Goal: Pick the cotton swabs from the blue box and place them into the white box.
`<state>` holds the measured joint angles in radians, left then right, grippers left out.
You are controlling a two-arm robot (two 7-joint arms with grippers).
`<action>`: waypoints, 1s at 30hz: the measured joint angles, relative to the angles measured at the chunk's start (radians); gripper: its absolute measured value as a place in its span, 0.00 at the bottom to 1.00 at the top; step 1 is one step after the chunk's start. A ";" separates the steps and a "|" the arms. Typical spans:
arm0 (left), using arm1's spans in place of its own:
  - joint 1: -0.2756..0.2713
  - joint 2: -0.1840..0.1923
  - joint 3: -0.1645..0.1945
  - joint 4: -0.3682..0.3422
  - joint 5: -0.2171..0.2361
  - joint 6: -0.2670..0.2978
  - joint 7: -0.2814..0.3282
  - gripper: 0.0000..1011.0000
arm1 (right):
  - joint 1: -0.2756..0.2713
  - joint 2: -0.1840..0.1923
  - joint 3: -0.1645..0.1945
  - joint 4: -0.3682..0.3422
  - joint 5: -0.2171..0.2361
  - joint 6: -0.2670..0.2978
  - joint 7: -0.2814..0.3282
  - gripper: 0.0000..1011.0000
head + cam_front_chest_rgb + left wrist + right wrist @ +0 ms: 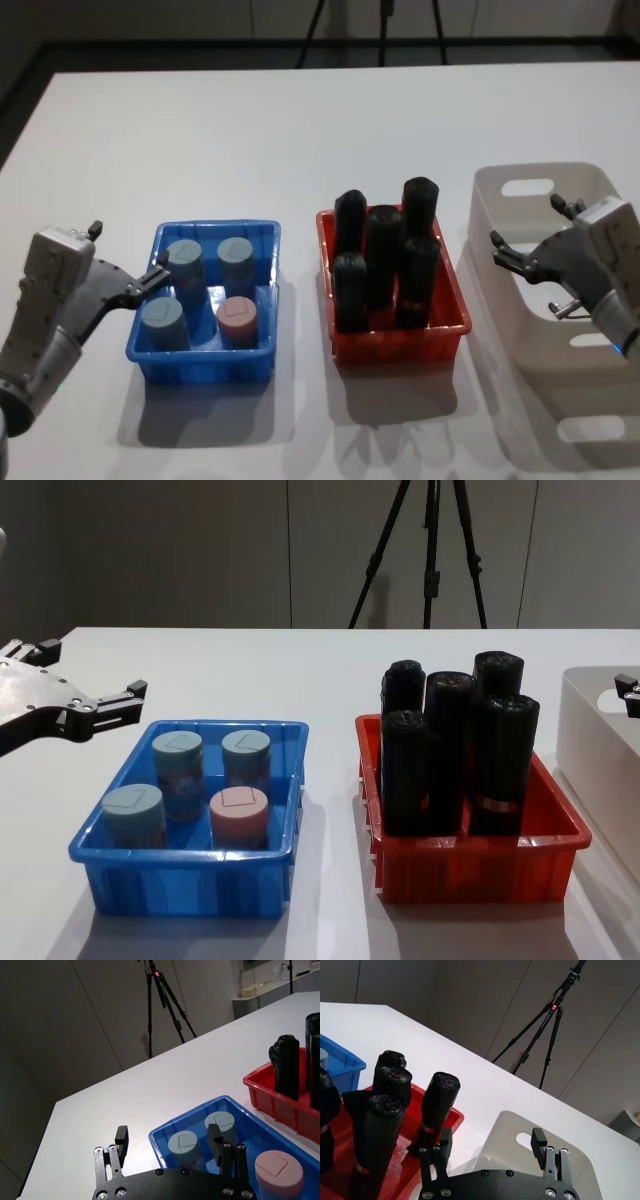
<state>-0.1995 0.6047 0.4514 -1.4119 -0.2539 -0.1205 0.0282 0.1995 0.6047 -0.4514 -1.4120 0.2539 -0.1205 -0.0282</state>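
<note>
Inside blue box (pixel 205 366), four cotton swabs (pixel 238 316).

The four cotton swabs (pixel 186 262) stand two by two in the blue box (pixel 205 362) with only narrow gaps between tubs and walls. Their lids are free from above, and the left gripper (pixel 150 280) hangs at the left rim, fingers spread. A red tray (pixel 400 345) of black rolls (pixel 383 250), taller than the tubs, bars any low crossing to the white box (pixel 500 215), while the surface (pixel 300 140) behind lies bare and the right gripper (pixel 497 250) hangs over the white box's left wall.
</note>
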 joint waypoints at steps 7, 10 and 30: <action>0.002 -0.007 -0.011 0.007 -0.003 -0.009 -0.045 0.99 | 0.000 0.000 0.000 0.000 0.000 0.000 0.000 0.99; 0.005 -0.008 -0.018 0.009 -0.006 -0.011 -0.064 0.99 | 0.000 0.000 0.000 0.000 0.000 0.000 0.000 0.99; 0.031 0.007 -0.078 0.028 -0.032 0.003 -0.164 0.99 | 0.000 0.000 0.000 0.000 0.000 0.000 0.000 0.99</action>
<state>-0.1681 0.6112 0.3737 -1.3836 -0.2861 -0.1173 -0.1357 0.1995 0.6047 -0.4514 -1.4120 0.2539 -0.1206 -0.0282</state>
